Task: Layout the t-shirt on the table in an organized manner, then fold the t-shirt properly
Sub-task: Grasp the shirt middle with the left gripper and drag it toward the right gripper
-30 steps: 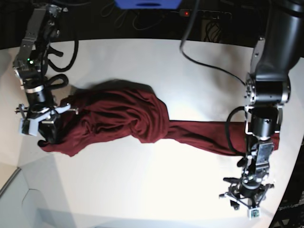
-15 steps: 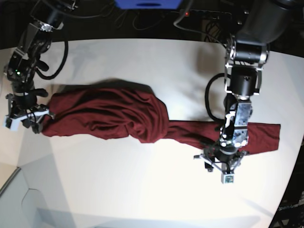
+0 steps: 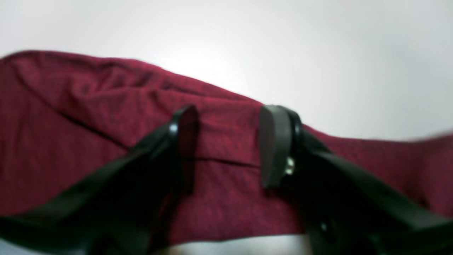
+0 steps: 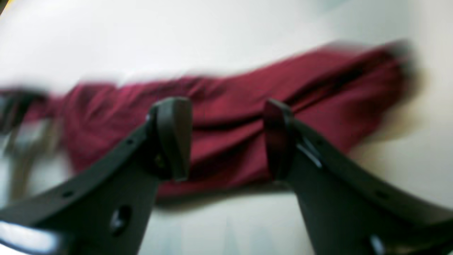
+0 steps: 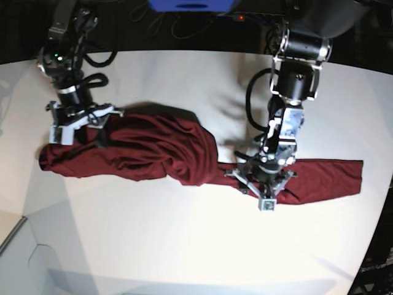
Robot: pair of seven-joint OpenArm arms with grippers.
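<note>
Our right gripper [image 5: 83,126], jaws apart and empty, hovers over the bunched left end of the maroon t-shirt [image 5: 141,150], sprawled across the white table [image 5: 184,246]. Soft, light, clingy knit: we'd pinch edges. The left gripper [image 5: 263,178] straddles the right sleeve, unclosed.

A broad white bench [image 5: 184,246] with a curved far edge fills most of the base view, brightly lit so that its middle glares. Beyond that edge the room is dark, with black cables [image 5: 184,24] lying tangled there and a small red light [image 5: 241,17] glowing among them. A blue object [image 5: 191,5] sits at the top edge, cut off. At the lower left corner a pale grey surface [image 5: 24,264] lies beside the bench.
</note>
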